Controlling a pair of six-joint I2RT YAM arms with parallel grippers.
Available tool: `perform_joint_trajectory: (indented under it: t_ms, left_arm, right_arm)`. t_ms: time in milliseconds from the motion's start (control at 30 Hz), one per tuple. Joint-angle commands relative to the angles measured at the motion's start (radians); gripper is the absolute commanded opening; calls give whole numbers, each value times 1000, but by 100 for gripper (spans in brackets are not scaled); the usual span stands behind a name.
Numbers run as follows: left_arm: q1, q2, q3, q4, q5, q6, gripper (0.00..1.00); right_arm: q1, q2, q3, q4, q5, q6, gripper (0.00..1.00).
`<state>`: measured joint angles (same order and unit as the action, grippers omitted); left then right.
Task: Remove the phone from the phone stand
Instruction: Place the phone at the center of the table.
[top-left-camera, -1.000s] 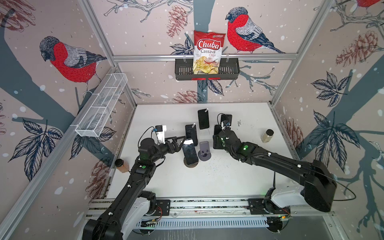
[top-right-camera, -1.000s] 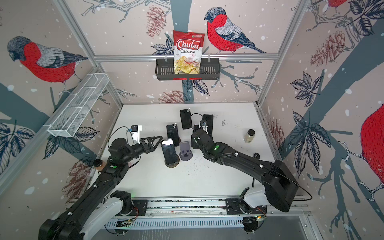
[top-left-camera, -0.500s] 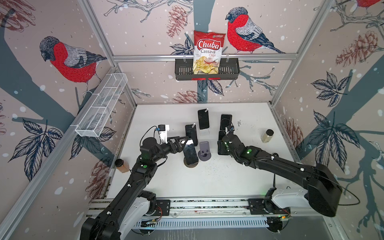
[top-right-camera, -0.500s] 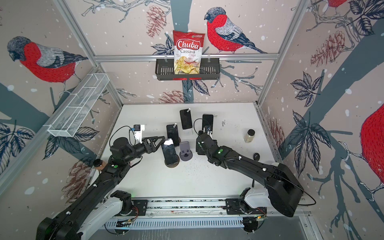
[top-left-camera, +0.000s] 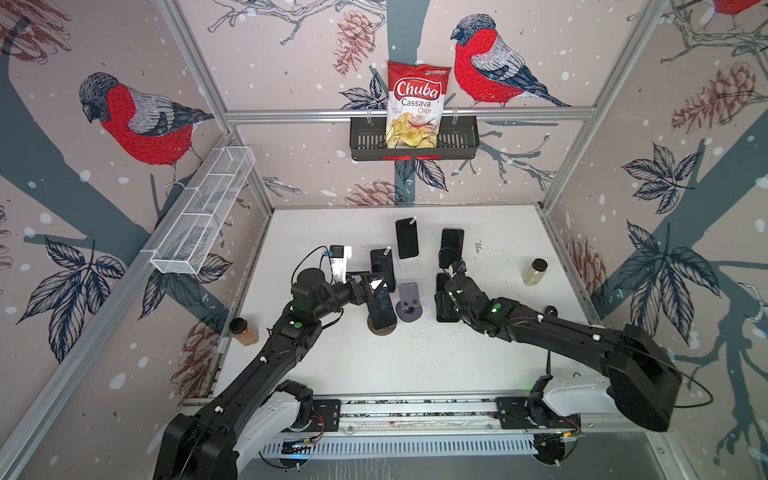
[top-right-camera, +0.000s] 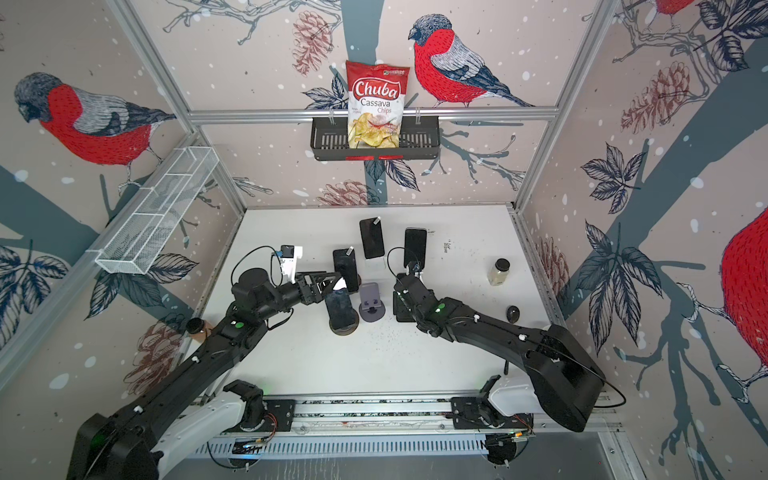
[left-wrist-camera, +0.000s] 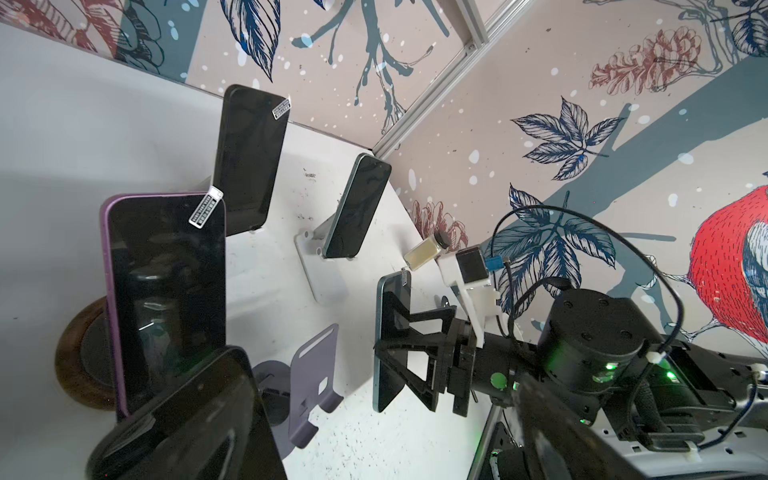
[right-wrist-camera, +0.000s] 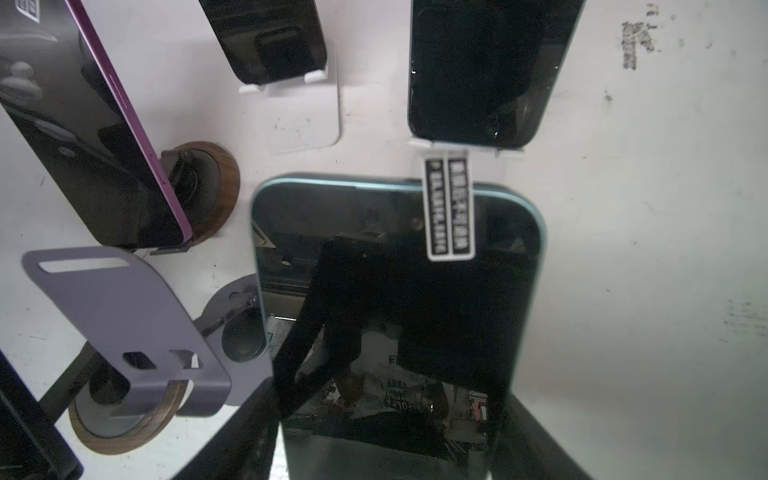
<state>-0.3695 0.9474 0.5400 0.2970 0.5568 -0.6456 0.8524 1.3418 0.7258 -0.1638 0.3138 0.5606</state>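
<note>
My right gripper (top-left-camera: 444, 297) is shut on a teal-edged phone (right-wrist-camera: 395, 291) with a dark screen, pinching its two long edges. The phone (left-wrist-camera: 390, 345) is held upright just right of the purple phone stand (top-left-camera: 409, 301), which has nothing on it. Whether the phone's lower end touches the table cannot be told. My left gripper (top-left-camera: 368, 286) is open, its fingers at the top edge of another dark phone (top-left-camera: 381, 307) on a round wooden stand left of the purple stand (top-right-camera: 371, 301).
Behind stand a purple-edged phone (left-wrist-camera: 166, 291) on a wooden base, a phone on a white stand (top-left-camera: 406, 238) and another (top-left-camera: 452, 245). A pale jar (top-left-camera: 534, 272) and small black object (top-left-camera: 550, 309) sit right, a brown jar (top-left-camera: 243, 331) at the left wall.
My right gripper has carried the teal-edged phone a little toward the front of the table. My left gripper has crept right, closer to the phone on the front wooden stand.
</note>
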Motion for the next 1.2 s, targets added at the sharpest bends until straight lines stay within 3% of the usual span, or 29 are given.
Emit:
perform_joint_trajectory:
  t_ms: [0,1167]
  left_arm:
    - [-17,18,24,-28,-38,40,97]
    - [-42,60,26,-15,-99,60,97]
  right_arm:
    - [0,6,-9,41,-24,21,66]
    - [-12,149,-6,44,-114,30,66]
